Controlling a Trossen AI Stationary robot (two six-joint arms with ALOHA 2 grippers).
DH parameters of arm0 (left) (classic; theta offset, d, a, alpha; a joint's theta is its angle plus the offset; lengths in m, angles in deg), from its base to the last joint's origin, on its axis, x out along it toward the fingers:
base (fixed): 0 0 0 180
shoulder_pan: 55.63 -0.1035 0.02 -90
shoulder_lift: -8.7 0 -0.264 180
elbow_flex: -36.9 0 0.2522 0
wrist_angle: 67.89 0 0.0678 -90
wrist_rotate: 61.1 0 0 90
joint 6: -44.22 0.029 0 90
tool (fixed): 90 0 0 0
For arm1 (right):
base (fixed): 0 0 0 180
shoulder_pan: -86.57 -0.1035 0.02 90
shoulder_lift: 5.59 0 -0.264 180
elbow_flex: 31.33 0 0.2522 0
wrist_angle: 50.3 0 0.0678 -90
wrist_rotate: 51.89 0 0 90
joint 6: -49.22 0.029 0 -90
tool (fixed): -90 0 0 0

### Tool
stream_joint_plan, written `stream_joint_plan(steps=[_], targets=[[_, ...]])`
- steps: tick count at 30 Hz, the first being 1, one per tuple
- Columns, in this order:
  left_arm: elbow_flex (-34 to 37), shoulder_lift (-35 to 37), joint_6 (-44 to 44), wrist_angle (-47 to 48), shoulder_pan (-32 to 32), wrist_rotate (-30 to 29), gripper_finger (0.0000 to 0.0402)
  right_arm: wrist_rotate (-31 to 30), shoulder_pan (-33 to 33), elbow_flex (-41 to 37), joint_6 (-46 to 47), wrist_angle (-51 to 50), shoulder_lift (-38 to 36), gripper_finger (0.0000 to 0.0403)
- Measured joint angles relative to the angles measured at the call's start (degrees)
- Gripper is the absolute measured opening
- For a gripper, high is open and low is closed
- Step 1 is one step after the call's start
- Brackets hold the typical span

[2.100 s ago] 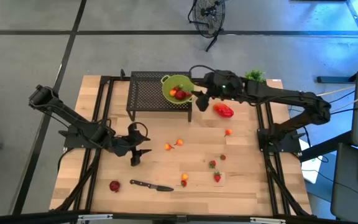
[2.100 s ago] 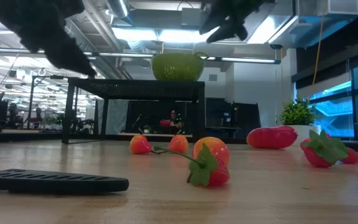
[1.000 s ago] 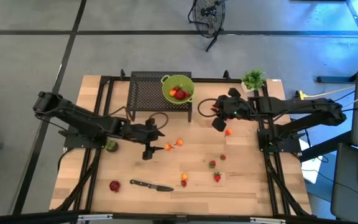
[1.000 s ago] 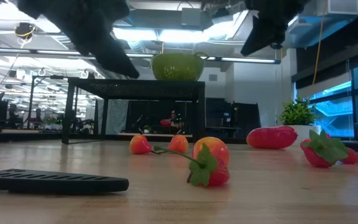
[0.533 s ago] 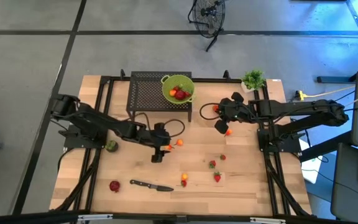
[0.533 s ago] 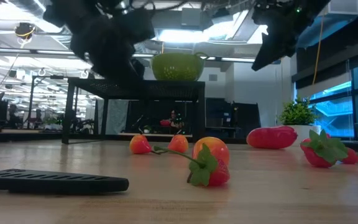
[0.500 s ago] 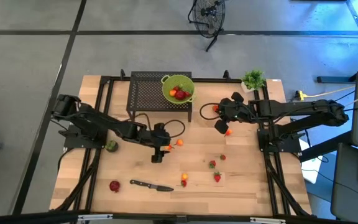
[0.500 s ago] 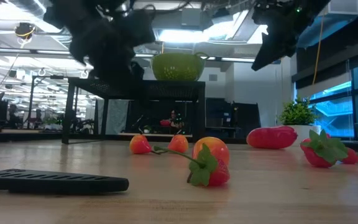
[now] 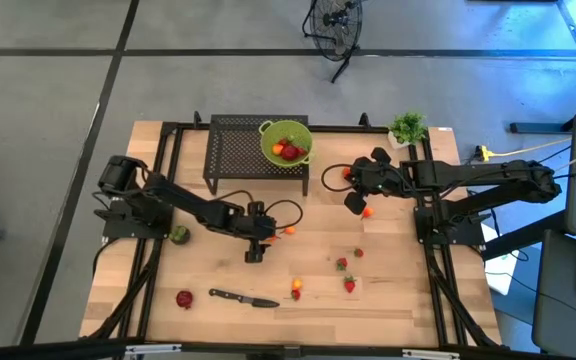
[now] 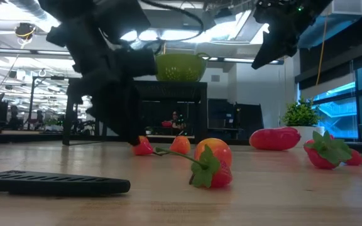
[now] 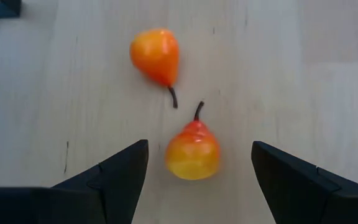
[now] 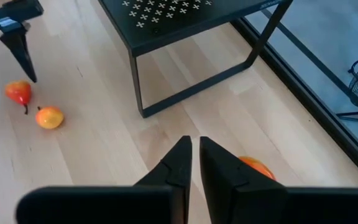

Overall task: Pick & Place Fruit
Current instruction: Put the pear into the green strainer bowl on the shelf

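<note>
Two orange-yellow fruits lie on the wooden table near its middle, stems toward each other. My left gripper [image 9: 261,242] has come down low over them and stands open, one finger on either side of the nearer orange fruit [image 11: 192,150], touching nothing. The other orange fruit [image 11: 155,55] lies just beyond. My right gripper [image 12: 194,144] hangs shut and empty, high over the table's far right part, above another orange fruit [image 12: 255,167]. A lime-green bowl [image 9: 286,142] with red fruit in it stands on a black mesh stand [image 9: 238,150].
Strawberries [image 9: 342,264] lie scattered toward the near right. One big strawberry [image 10: 212,164] is close to the low camera. A dark green fruit [image 9: 179,235] and a red one [image 9: 184,298] lie at the left, by a black-handled knife [image 9: 243,297]. A red oblong fruit [image 10: 274,138] and a potted plant [image 9: 407,127] are at the far right.
My left gripper has gone down and toward the table's right, tipping further downward, until its open fingers stand low around the nearer orange fruit. The fruit has not moved.
</note>
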Motion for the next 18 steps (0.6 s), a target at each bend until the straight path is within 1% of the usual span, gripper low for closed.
stream_joint_plan(steps=[7, 18], targets=[[0.0, -2.2, -0.6, 0.1, -1.5, 0.0, 0.0283, 1.4, 0.0, 0.0, -0.1, 0.0, 0.0, 0.0037], [0.0, -2.9, -0.9, -1.3, -1.6, 1.5, 0.0283, 1.4, 0.0, 0.0, -0.1, 0.1, 0.0, 0.0018]])
